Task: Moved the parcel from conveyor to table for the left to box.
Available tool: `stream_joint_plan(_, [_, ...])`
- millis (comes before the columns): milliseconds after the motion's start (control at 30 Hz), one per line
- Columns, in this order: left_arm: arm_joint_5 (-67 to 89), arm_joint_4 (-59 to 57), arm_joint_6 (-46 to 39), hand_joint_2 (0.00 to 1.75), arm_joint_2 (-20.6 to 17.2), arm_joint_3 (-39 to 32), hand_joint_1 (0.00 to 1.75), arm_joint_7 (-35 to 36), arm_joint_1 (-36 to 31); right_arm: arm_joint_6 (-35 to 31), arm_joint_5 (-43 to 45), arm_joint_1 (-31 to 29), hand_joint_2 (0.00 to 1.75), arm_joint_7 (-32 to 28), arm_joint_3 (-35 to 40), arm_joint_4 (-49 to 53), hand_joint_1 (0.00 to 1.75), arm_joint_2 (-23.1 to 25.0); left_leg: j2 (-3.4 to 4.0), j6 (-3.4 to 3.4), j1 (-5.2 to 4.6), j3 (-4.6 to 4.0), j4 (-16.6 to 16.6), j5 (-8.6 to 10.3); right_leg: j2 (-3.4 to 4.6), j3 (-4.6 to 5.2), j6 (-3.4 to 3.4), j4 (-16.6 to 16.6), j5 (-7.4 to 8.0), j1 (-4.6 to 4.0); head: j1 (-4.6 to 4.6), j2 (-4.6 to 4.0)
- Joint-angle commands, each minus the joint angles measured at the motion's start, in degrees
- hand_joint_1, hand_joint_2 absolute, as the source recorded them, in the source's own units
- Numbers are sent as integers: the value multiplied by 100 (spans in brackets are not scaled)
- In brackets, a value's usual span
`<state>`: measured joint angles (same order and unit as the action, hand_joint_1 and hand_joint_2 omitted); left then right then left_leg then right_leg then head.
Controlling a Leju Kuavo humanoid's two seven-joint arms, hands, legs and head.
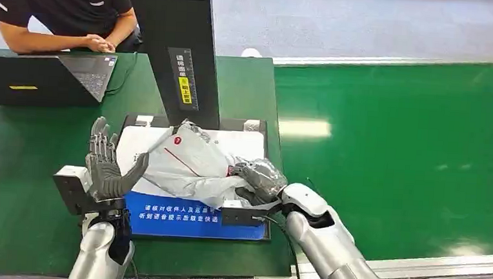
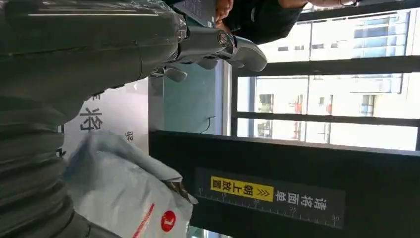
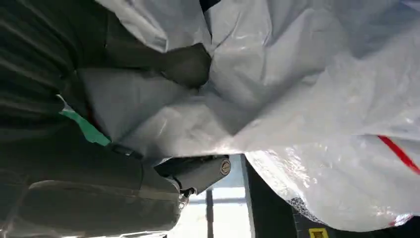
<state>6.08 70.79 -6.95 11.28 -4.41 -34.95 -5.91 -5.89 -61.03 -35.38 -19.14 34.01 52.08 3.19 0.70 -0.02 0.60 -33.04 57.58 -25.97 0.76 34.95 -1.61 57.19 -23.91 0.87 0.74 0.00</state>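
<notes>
Parcel (image 1: 187,162) in right hand (image 1: 261,179), near table's (image 1: 8,183) conveyor-side edge.

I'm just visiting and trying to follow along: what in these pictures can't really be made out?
- Head view: the right hand grips the grey parcel; the crumpled bag hides its fingertips.
- Head view: the white mat lies partly under the parcel; the blue sign has print that is small but readable.
- Right wrist view: the parcel's contents are hidden by the opaque plastic.
- Head view: the person is cut off by the top edge.
- The left hand is raised open beside the parcel.
</notes>
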Motion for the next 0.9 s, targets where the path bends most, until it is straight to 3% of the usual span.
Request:
stream_joint_plan(33, [21, -52, -32, 175, -82, 91, 0, 81, -15, -1083, -576, -746, 175, 374, 606, -1233, 169, -120, -14, 0, -6, 5, -9, 10, -16, -2, 12, -2, 7, 3, 2, 0])
stream_joint_plan(67, [20, -42, -26, 175, -95, 80, 0, 81, 0, -1218, -596, -804, 175, 414, 544, -1294, 154, -103, -8, 0, -3, 3, -2, 5, -9, -3, 5, 0, 3, 1, 2, 0])
stream_joint_plan(100, [20, -20, -31, 175, -96, 69, 0, 80, 12, -1256, -603, -835, 175, 438, 516, -1339, 0, -78, -14, 0, -6, 5, -10, 13, -16, -3, 12, -4, 9, 4, 2, 0])
stream_joint_plan(233, [15, 81, -25, 175, -133, 39, 0, 79, 108, -1657, -381, -886, 175, 378, 201, -1331, 0, -25, -4, 0, -7, 0, -6, 12, -5, 1, 6, -1, 10, 5, 2, 0])
stream_joint_plan(367, [8, 24, -4, 175, -176, 42, 0, 76, 101, -1727, -121, -807, 175, -70, 80, -1102, 0, -75, -13, -3, -5, 3, -9, 13, -15, -3, 12, -2, 9, 3, 2, 0])
stream_joint_plan(500, [8, 24, -4, 175, -176, 42, 0, 76, 101, -1727, -121, -807, 175, -70, 80, -1102, 0, -75, -8, -2, -3, -3, -2, 9, -8, 2, 5, 0, 8, 1, 2, 0])
stream_joint_plan(633, [-2, -13, 28, 175, -150, 47, 0, 74, 101, -1810, 496, -595, 175, -1225, 142, -716, 0, -156, -16, -1, -4, -2, -5, 12, -17, 0, 9, -1, 8, 2, 2, 0])
stream_joint_plan(800, [-39, -61, 11, 175, -163, 11, 0, 43, 128, -1271, 1581, -161, 175, -1909, 267, 279, 0, -170, -10, -2, -2, -2, -6, 9, -11, 1, 7, -2, 7, 0, 2, 0])
stream_joint_plan(867, [-82, -35, -24, 175, -175, -18, 0, 9, 191, -360, 2782, 79, 175, -2086, 70, 943, 0, -224, -12, -4, -3, 0, -9, 9, -13, 1, 11, -2, 5, 1, 2, 0])
stream_joint_plan(900, [-88, -15, -23, 175, -180, -23, 0, 7, 221, -225, 2924, 149, 175, -2054, 45, 1171, 0, -280, -8, -2, -2, -6, -4, 7, -8, 4, 6, -1, 5, 1, 2, 0])
